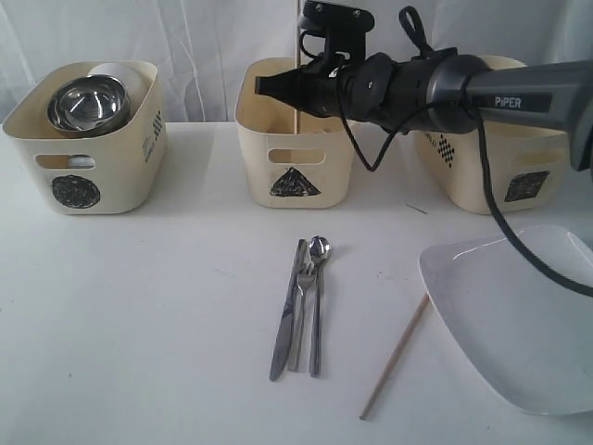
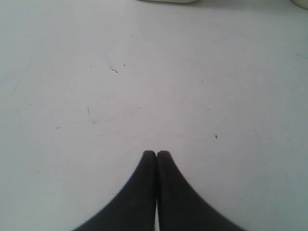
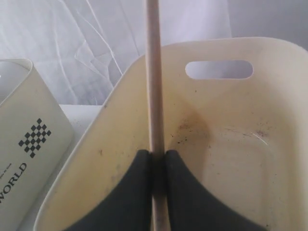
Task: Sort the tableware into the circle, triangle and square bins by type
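My right gripper [image 1: 269, 85] reaches across over the triangle bin [image 1: 259, 139] and is shut on a wooden chopstick [image 1: 298, 120] that stands upright into the bin. In the right wrist view the chopstick [image 3: 155, 72] runs between the pads of that gripper [image 3: 158, 153], above the bin's floor [image 3: 231, 144]. A second chopstick [image 1: 394, 357] lies on the table beside the white squarish plate [image 1: 519, 315]. Knife [image 1: 287, 315], fork [image 1: 302, 315] and spoon [image 1: 318, 306] lie side by side mid-table. A steel bowl [image 1: 88, 102] and white bowl [image 1: 116, 72] sit in the circle bin [image 1: 93, 176]. No mugs show. My left gripper [image 2: 157, 153] is shut and empty over bare table.
The square bin [image 1: 482, 176] stands at the back right, partly behind my right arm, and the circle bin's checkered side [image 3: 29, 144] shows in the right wrist view. A white curtain hangs behind the bins. The plate overhangs the frame's right edge.
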